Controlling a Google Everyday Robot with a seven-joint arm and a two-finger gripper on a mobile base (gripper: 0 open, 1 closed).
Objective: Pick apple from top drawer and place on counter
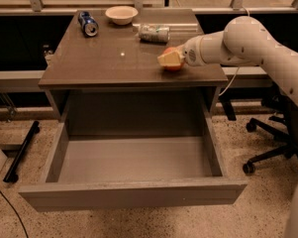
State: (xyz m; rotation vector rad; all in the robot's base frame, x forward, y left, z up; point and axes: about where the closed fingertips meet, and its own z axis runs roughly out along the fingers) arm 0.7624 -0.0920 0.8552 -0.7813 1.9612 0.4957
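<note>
Gripping: gripper [169,60] clamped on the apple [174,66], by the counter [114,58] front edge.
Apple: low over the counter, contact unclear.
Top drawer [133,195]: open below the counter.

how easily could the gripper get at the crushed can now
Probably not yet: the gripper holds the apple at the counter's right edge. The crushed can lies behind it with bare counter between, so the way looks free once it lets go.

The cream-white gripper [167,59] clasps the red-orange apple [174,67] at the glossy brown-grey counter [109,58]'s right edge; blue can [87,23] at its back left, plain grey top drawer [133,160] beneath.
</note>
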